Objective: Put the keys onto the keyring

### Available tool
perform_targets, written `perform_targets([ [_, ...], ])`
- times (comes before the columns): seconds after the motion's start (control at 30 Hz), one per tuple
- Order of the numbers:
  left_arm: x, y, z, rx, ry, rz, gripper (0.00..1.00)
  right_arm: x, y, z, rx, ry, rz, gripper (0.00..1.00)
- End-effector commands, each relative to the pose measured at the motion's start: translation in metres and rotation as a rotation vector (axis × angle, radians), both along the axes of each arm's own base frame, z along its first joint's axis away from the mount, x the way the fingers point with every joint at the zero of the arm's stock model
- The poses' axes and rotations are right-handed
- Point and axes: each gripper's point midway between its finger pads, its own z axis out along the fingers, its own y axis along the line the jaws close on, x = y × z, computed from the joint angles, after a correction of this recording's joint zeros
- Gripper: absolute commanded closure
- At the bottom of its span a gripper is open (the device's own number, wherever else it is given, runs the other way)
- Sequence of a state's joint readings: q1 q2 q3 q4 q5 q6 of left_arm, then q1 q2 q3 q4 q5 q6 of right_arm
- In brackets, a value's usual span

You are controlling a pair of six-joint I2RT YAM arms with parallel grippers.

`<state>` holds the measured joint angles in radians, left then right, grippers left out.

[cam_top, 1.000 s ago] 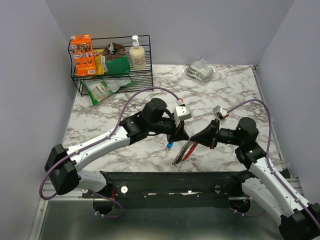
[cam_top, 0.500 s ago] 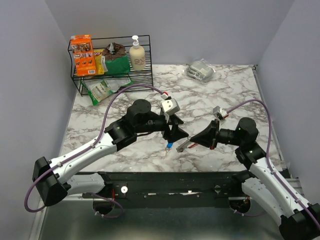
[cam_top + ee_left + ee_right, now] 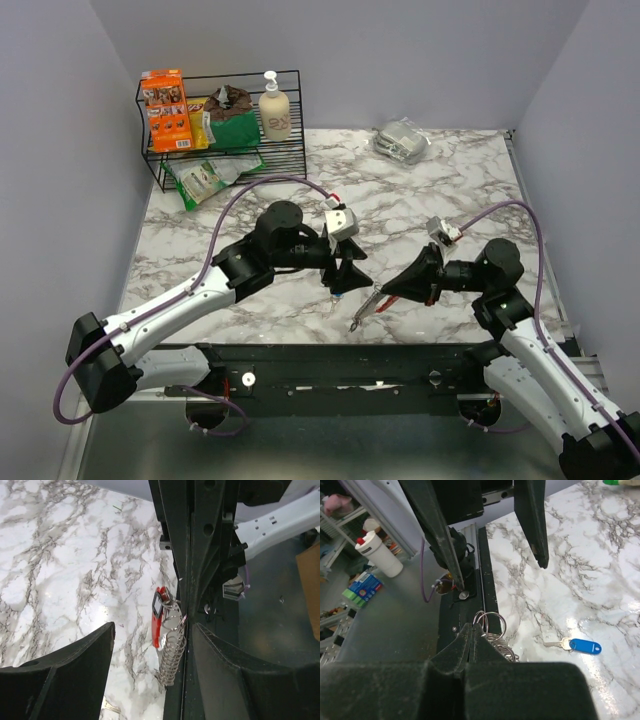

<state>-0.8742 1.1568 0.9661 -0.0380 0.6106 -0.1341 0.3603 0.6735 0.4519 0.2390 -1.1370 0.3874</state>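
Observation:
My right gripper (image 3: 381, 295) is shut on a silver ring of the keyring (image 3: 362, 314), which hangs from it over the table's near edge. In the right wrist view the gripper (image 3: 473, 630) pinches the rings (image 3: 492, 622). A key with a blue head (image 3: 582, 646) lies flat on the marble, free of both grippers. My left gripper (image 3: 340, 278) hovers open just left of the keyring. In the left wrist view the gripper (image 3: 153, 626) frames the red clip (image 3: 157, 616) and the silver chain (image 3: 172, 657) between its spread fingers (image 3: 65, 675), touching neither.
A black wire rack (image 3: 290, 110) with boxes, packets and a soap bottle stands at the back left. A silver packet (image 3: 402, 140) lies at the back right. The black mounting rail (image 3: 340, 362) runs along the table's near edge, under the hanging chain.
My left gripper opened, let go of the blue-headed key and rose a little. The right gripper kept holding the keyring in the air and shifted slightly right.

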Motion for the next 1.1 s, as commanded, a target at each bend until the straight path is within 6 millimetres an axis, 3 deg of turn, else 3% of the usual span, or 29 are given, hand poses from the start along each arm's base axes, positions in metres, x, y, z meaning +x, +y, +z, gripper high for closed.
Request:
perform_targets([
  [0.0,-0.013,0.003,0.004,-0.034,-0.065,-0.088,0.26,-0.018,-0.001,0.024,0.041,-0.077,0.096,0.99],
  [0.37,-0.039,0.006,0.013,-0.098,-0.112,-0.237,0.26,-0.019,-0.001,0.032,0.047,-0.09,0.103,0.99],
  [0.6,-0.053,0.008,0.007,-0.114,-0.089,-0.321,0.29,-0.023,-0.001,0.041,0.055,-0.112,0.123,1.0],
  [0.87,-0.051,0.008,0.014,-0.138,-0.101,-0.302,0.43,-0.024,-0.001,0.046,0.063,-0.125,0.125,0.99],
  [1.0,-0.053,0.005,0.009,-0.129,-0.068,-0.323,0.59,-0.024,-0.001,0.049,0.067,-0.126,0.117,0.99],
  [1.07,-0.054,0.003,0.008,-0.131,-0.057,-0.336,0.62,-0.023,-0.001,0.049,0.069,-0.125,0.112,0.99],
])
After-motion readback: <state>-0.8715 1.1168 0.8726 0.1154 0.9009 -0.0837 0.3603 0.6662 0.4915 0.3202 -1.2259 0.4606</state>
